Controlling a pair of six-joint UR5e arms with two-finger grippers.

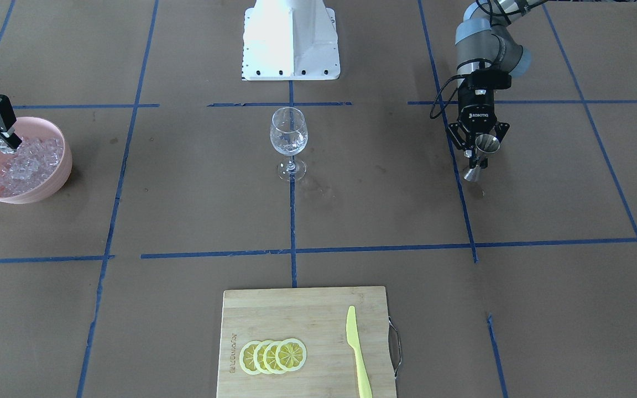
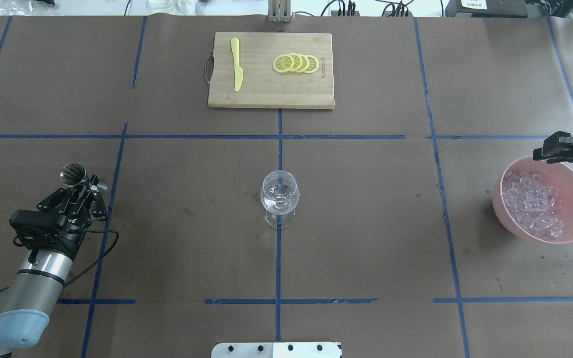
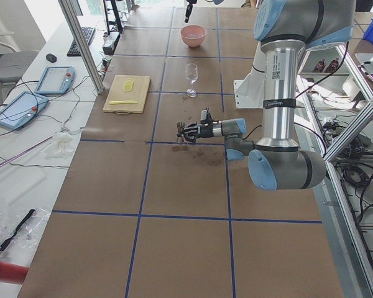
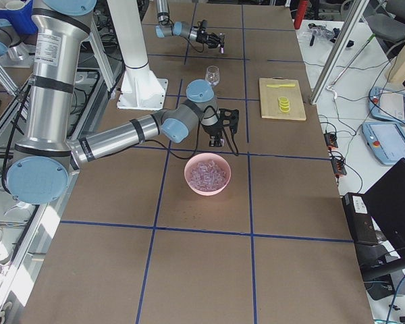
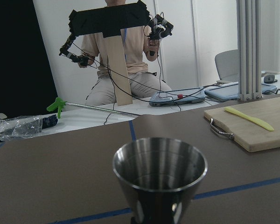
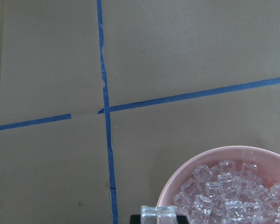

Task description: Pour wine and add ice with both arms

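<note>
My left gripper (image 1: 479, 157) is shut on a steel jigger (image 1: 486, 145) at its waist and holds it just above the table; both show in the overhead view, gripper (image 2: 90, 183) and jigger (image 2: 72, 172). The left wrist view shows the jigger's open cup (image 5: 159, 172). My right gripper (image 1: 6, 145) is shut on one ice cube (image 6: 157, 211) above the pink bowl (image 1: 67, 160), over the heap of ice (image 1: 28, 163). The wine glass (image 1: 288, 135) stands upright at the table's middle, something clear glinting in its bowl.
A wooden cutting board (image 1: 296, 315) on the operators' side carries several lemon slices (image 1: 273, 355) and a yellow knife (image 1: 358, 354). The white pedestal (image 1: 291, 38) stands behind the glass. A person sits beyond the table in the left wrist view (image 5: 123, 60).
</note>
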